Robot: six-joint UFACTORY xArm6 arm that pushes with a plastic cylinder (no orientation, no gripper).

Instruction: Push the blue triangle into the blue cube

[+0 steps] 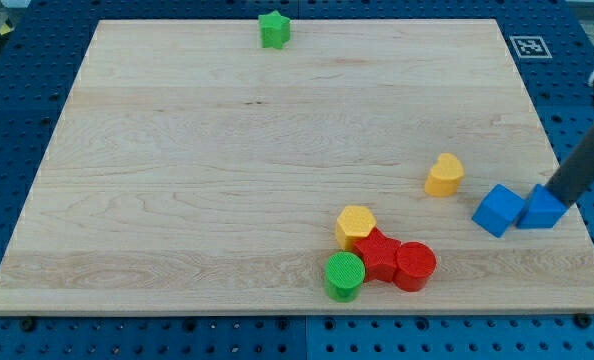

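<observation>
My arm ends in a plain dark rod, with no fingers to stand apart or together, and it clamps nothing. The rod comes down from the right edge of the view, and my tip sits against the right side of the blue triangle, touching it or nearly so; the exact contact is hard to make out.

The blue triangle lies near the right edge of the wooden board, in its nearer half. Its left side touches the blue cube, which sits just to its left, turned with a corner facing the near edge. The two blue blocks make one pair.

To the left of the cube and a little farther back stands the yellow heart-shaped block, near but apart. Toward the near edge lies a tight cluster: a yellow hexagon, a red block of unclear shape touching it, a red cylinder on that block's right, and a green cylinder on its left. A green star stands alone at the far edge, well apart from everything.

The board's whole left half and middle are open wood. Little room lies between the blue pair and the board's right edge.
</observation>
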